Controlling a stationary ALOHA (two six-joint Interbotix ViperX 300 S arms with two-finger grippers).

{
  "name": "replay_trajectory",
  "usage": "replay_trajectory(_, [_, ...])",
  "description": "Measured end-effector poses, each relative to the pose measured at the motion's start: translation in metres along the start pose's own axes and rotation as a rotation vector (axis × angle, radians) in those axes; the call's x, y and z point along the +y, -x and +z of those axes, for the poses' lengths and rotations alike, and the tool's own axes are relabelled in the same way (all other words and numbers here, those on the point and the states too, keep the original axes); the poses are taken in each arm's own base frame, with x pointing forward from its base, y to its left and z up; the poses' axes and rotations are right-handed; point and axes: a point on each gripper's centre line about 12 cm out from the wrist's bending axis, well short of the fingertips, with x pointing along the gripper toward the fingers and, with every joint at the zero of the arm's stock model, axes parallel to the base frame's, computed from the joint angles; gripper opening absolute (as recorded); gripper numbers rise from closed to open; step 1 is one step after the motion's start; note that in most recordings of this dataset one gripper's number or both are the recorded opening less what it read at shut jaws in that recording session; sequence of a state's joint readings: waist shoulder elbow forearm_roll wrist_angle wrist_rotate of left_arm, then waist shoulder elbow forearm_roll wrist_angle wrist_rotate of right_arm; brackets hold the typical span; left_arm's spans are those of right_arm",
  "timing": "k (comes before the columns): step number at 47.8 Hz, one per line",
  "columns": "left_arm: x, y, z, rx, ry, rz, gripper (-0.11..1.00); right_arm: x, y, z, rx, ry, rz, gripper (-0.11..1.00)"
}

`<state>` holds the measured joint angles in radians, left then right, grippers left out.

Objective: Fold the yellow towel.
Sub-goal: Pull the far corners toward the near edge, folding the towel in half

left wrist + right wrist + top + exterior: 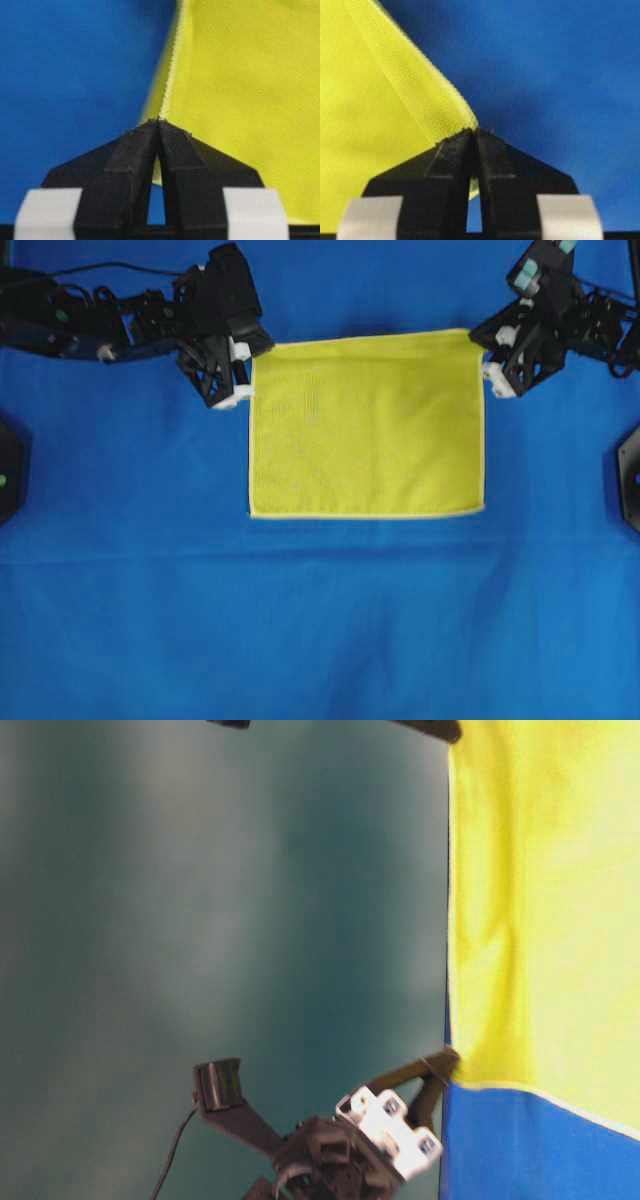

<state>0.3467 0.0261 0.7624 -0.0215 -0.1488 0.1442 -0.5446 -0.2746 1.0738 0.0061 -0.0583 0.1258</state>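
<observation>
Two end effectors are engaged, one on each far corner of the yellow towel (366, 425).

1. Left end effector (243, 368): my jaws are closed together on the far-left corner of the towel. In the left wrist view the black fingertips (134, 145) meet at a point, with the pale stitched hem (173, 70) running away from them and a sliver of yellow fabric visible in the gap lower down.

2. Right end effector (487, 358): my jaws are likewise clamped on the far-right corner. In the right wrist view a folded ridge of the towel (375, 125) runs into the closed fingertips (451, 150).

3. Towel position: in the overhead view it sits at the middle of the blue cloth (300, 630) covering the surface, appearing as a rectangle, its far edge stretched between my two end effectors. The near edge shows a pale hem line with blue cloth beyond it.

4. Table-level view: this view is turned sideways. The towel (540, 910) fills the right side, with one end effector (447, 1063) at its corner; I cannot tell which arm it is.
</observation>
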Motion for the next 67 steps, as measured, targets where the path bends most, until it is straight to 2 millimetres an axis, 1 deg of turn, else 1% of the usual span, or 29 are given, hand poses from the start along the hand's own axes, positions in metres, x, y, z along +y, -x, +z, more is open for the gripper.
replay_trajectory(6, [-0.037, 0.006, -0.009, 0.025, -0.027, -0.082, 0.01, 0.025, 0.009, -0.016, 0.032, 0.007, 0.071, 0.03])
replay_trajectory(12, [-0.075, 0.012, -0.014, 0.039, -0.051, -0.166, 0.01, 0.049, 0.016, -0.026, 0.054, 0.015, 0.142, 0.03])
replay_trajectory(16, [-0.091, 0.016, -0.017, 0.049, -0.053, -0.200, 0.01, 0.063, 0.019, -0.032, 0.070, 0.032, 0.186, 0.03])
replay_trajectory(25, [-0.123, 0.023, -0.020, 0.052, -0.073, -0.272, 0.01, 0.089, 0.026, -0.044, 0.115, 0.046, 0.258, 0.03])
replay_trajectory(29, [-0.134, 0.026, -0.021, 0.056, -0.079, -0.295, 0.01, 0.098, 0.029, -0.050, 0.139, 0.042, 0.282, 0.03])
replay_trajectory(33, [-0.141, 0.028, -0.022, 0.061, -0.073, -0.312, 0.01, 0.108, 0.032, -0.055, 0.156, 0.046, 0.308, 0.03])
replay_trajectory(37, [-0.145, 0.029, -0.023, 0.064, -0.072, -0.320, 0.01, 0.113, 0.034, -0.059, 0.167, 0.049, 0.324, 0.03])
replay_trajectory(45, [-0.145, 0.027, -0.027, 0.076, -0.073, -0.317, 0.01, 0.113, 0.032, -0.061, 0.180, 0.045, 0.318, 0.03])
replay_trajectory(58, [-0.138, 0.023, -0.027, 0.083, -0.058, -0.301, 0.02, 0.112, 0.031, -0.065, 0.216, 0.055, 0.302, 0.03])
replay_trajectory(60, [-0.138, 0.023, -0.027, 0.083, -0.058, -0.301, 0.06, 0.113, 0.032, -0.066, 0.220, 0.058, 0.302, 0.04])
replay_trajectory(62, [-0.138, 0.023, -0.027, 0.081, -0.058, -0.301, 0.14, 0.113, 0.032, -0.066, 0.222, 0.061, 0.303, 0.06])
replay_trajectory(64, [-0.138, 0.023, -0.027, 0.081, -0.058, -0.301, 0.24, 0.115, 0.032, -0.065, 0.222, 0.062, 0.307, 0.16])
replay_trajectory(67, [-0.138, 0.023, -0.027, 0.084, -0.058, -0.301, 0.39, 0.118, 0.034, -0.063, 0.219, 0.070, 0.315, 0.35])
